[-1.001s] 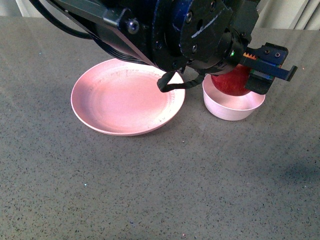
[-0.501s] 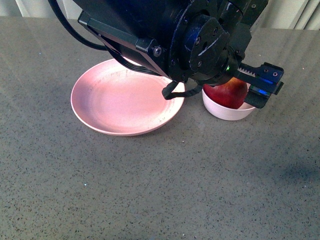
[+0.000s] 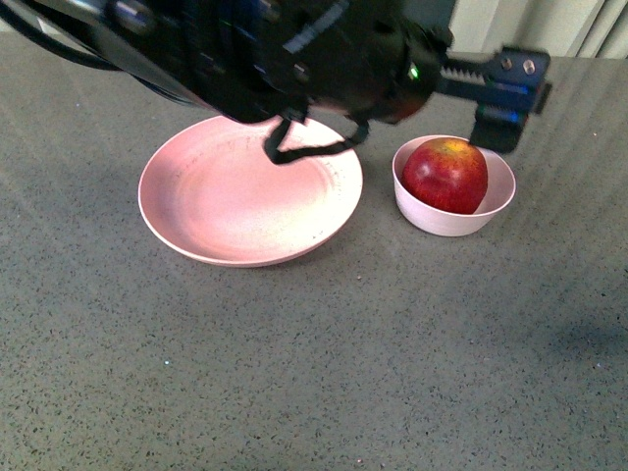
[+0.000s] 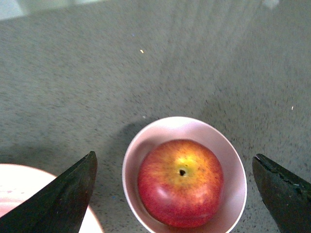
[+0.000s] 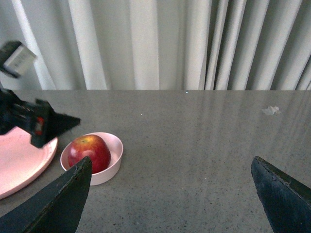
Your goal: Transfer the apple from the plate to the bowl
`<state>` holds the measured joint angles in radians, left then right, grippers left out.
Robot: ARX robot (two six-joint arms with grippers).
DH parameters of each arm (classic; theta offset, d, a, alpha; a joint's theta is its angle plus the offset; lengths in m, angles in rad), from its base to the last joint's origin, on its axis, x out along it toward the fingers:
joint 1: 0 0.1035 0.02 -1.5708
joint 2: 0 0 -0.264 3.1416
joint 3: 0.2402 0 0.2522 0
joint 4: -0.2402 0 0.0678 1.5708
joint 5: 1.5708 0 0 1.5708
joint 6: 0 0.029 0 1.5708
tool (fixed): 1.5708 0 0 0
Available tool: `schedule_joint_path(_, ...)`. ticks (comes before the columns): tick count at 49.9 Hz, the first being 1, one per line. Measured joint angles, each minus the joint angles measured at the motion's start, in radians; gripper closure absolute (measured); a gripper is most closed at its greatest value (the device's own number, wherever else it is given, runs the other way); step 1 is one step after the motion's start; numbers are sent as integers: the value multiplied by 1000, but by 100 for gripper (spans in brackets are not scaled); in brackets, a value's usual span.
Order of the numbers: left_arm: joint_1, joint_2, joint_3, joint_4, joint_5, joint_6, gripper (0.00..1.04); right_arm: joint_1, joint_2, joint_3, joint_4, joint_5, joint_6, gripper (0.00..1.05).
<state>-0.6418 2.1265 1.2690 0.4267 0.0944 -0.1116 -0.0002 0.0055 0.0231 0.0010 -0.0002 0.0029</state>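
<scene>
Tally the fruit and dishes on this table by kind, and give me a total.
apple: 1
plate: 1
bowl: 1
total: 3

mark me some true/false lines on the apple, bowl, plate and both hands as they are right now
1. The apple lies in the bowl. True.
2. The left hand is shut on the apple. False: it is open above the bowl and does not touch the apple.
3. The bowl stands on the plate. False: it stands on the table beside the plate, with a gap between them.
4. The apple's stem dip faces up. True.
5. A second apple lies on the plate. False: nothing lies on the plate.
6. The right hand is open. True.
</scene>
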Motion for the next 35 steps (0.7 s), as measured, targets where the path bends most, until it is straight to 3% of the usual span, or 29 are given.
schedule_joint_path(13, 121, -236, -196, 91, 10, -130, 9, 0, 0, 0, 0, 0, 0, 9)
schedule_joint_path(15, 130, -254, -225, 124, -35, -125, 11, 0, 0, 0, 0, 0, 0, 9)
schedule_joint_path(20, 154, -311, -393, 443, -411, -9, 28, 0, 0, 0, 0, -2, 0, 9)
schedule_joint_path(22, 177, -355, -486, 544, -497, 32, 37, 0, 0, 0, 0, -2, 0, 9)
schedule_joint_path(26, 232, -453, -628, 618, -499, 70, 53, 0, 0, 0, 0, 0, 0, 9)
schedule_joint_path(35, 346, -658, -890, 647, -385, 94, 94, 0, 0, 0, 0, 0, 0, 9)
